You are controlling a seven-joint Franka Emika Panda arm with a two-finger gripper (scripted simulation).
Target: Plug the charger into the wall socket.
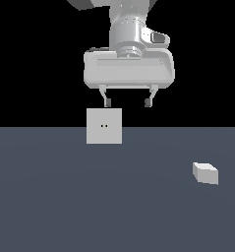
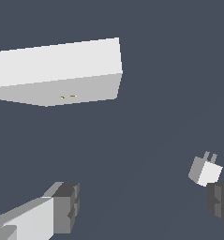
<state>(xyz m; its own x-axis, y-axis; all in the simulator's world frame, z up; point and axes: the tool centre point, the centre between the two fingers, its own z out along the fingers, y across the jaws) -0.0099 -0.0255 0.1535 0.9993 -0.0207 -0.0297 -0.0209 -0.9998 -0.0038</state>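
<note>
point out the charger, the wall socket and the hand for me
charger (image 1: 205,173), exterior view, on its lit front face
wall socket (image 1: 104,126), exterior view, centre of the panel at the two holes
hand (image 1: 128,102), exterior view, midway between the two open fingertips

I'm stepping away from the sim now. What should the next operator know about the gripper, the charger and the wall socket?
Gripper: open, empty, held high above the floor.
Charger: lies loose on the floor towards the exterior view's right; two prongs visible in the wrist view.
Wall socket: upright in the air above the floor, its two holes facing the exterior camera, well apart from the charger.
Done: nothing yet.
Left: grasp the charger, line up the prongs, push it into the holes.
</note>
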